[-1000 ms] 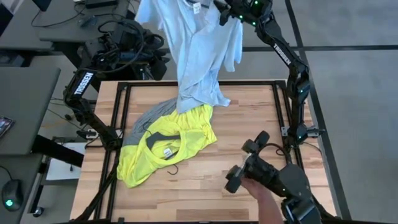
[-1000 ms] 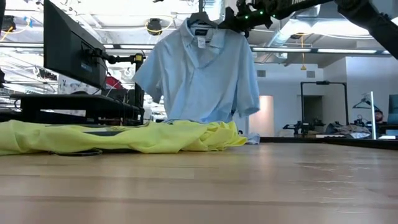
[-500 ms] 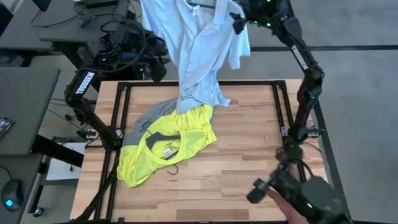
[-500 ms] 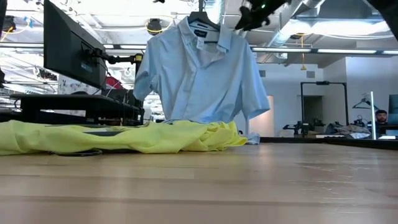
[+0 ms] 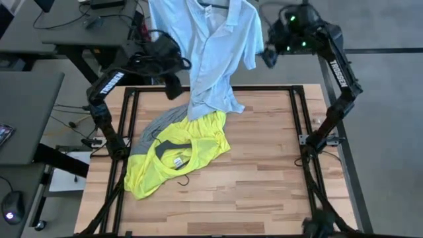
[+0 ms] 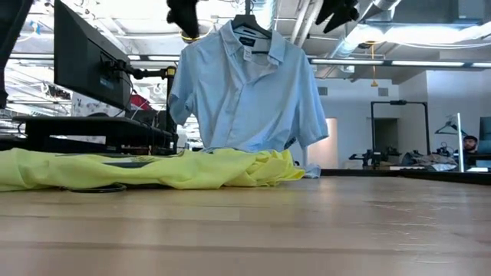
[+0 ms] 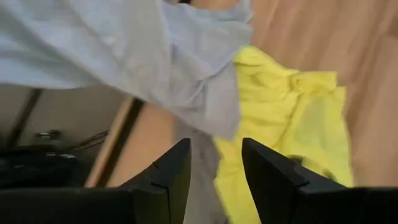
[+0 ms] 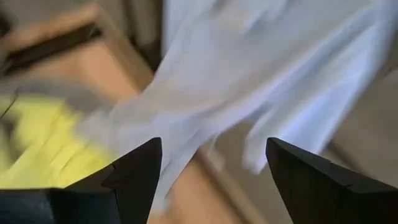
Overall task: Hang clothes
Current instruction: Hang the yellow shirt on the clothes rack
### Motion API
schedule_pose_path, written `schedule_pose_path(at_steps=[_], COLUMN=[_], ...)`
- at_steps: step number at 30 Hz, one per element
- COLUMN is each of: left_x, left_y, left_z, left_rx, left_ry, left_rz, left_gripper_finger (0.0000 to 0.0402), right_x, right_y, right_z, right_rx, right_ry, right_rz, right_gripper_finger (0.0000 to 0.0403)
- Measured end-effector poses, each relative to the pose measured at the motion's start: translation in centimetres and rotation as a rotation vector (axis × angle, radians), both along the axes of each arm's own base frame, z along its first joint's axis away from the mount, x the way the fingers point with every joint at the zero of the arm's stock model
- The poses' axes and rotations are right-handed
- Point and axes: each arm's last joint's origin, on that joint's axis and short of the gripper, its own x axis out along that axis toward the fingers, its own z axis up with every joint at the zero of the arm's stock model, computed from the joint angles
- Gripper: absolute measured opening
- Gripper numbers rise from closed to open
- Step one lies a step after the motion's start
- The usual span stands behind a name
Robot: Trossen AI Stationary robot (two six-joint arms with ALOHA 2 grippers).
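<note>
i see the blue shirt (image 5: pixel 215 49) hanging on a black hanger (image 6: pixel 247 21) past the table's (image 5: pixel 264 172) far edge, its hem trailing down onto the wood where it meets the yellow shirt (image 5: pixel 173 158). the yellow shirt lies flat on the table just beneath the blue shirt, collar up, with the grey shirt (image 5: pixel 153 129) tucked under its far left side and showing only as a strip. my right gripper (image 5: pixel 271 55) is raised just to the right of the blue shirt, level with its sleeve, fingers spread wide and holding nothing. my left gripper (image 5: pixel 173 84) hangs just to the left of the blue shirt near its lower half, fingers parted with an empty gap between them, nothing clamped. from the left wrist the blue shirt (image 7: pixel 143 59) drapes across above the yellow shirt (image 7: pixel 280 118).
</note>
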Motion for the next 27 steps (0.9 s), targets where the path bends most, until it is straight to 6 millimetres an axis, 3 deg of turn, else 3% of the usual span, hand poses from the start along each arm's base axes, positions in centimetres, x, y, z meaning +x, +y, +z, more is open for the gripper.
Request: schedule_pose_path(at_steps=[4,8,15,22,27], left_x=[1.1,1.7,0.9,-2.0,-4.3], left_y=[-1.5,-3.4,-8.5,-11.4,-13.4], left_z=[-3.1,-8.0,-13.6,-17.9,-19.6], left_rx=[-0.118,-0.198,-0.272,-0.449,-0.531], left_ry=[0.086,0.263,0.349,0.413,0.392], left_rz=[0.014,0.087,0.185,0.347,0.454], left_gripper_finger=[0.0127,0.0127,0.0127,0.0127,0.0127], right_x=[1.8,3.1,5.0,6.0,6.0], right_y=[1.7,3.0,4.9,6.5,7.4], right_z=[-3.0,-6.6,-13.4,-18.1,-19.9], right_rx=[0.091,0.169,0.193,0.257,0.296], right_ry=[0.110,0.124,0.124,0.208,0.253], right_rz=[0.146,0.251,0.360,0.414,0.431], right_gripper_finger=[0.0276,0.0276,0.0276,0.0276,0.0276])
